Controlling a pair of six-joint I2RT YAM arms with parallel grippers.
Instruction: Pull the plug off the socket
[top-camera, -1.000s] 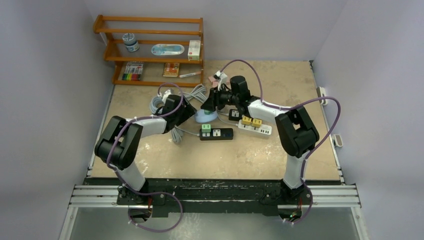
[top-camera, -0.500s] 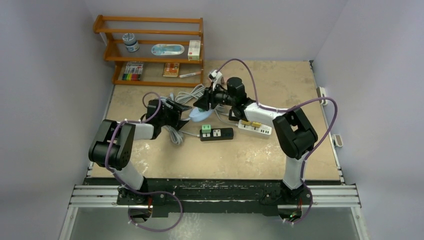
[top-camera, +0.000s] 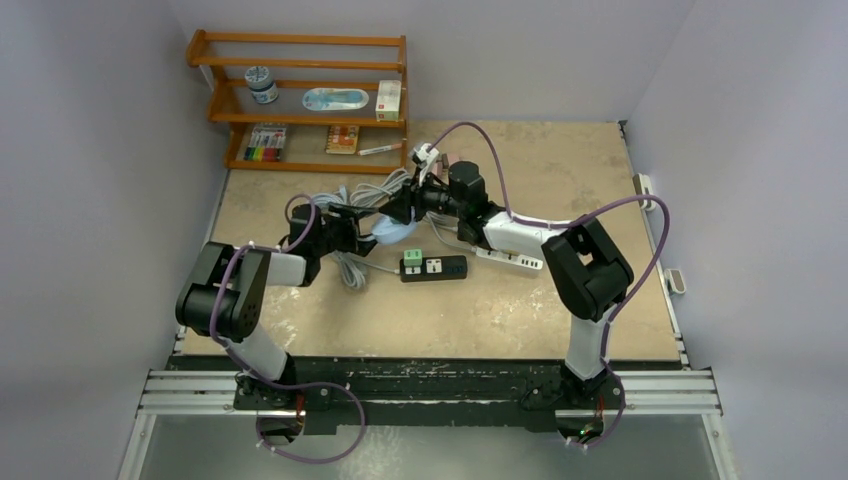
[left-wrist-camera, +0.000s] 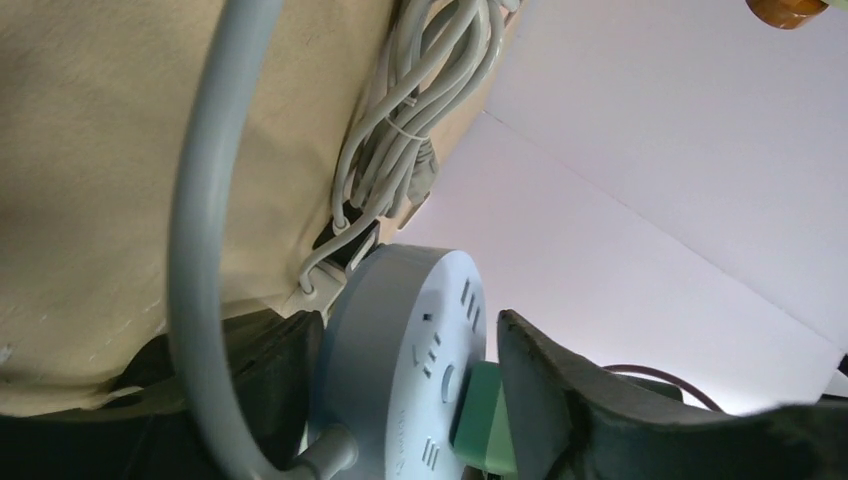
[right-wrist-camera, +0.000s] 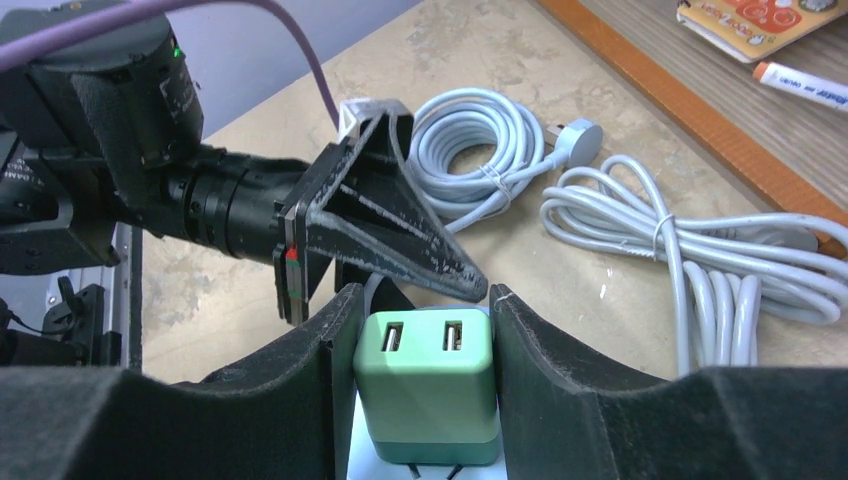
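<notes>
The round pale blue socket is off the table and tilted on its side, with my left gripper closing on it: one finger lies behind it and the other against its face. The green two-port USB plug sticks out of that face. My right gripper is shut on the plug's two sides. Two metal prongs show below the plug, above the socket's pale face. In the top view both grippers meet over the socket at mid-table.
A black power strip with a green plug lies just in front. A white strip is under the right arm. Coiled grey cables lie behind. A wooden shelf stands at the back left.
Both grippers and the socket have shifted left. The left arm has drawn back, and the socket has come up off the table onto its side.
</notes>
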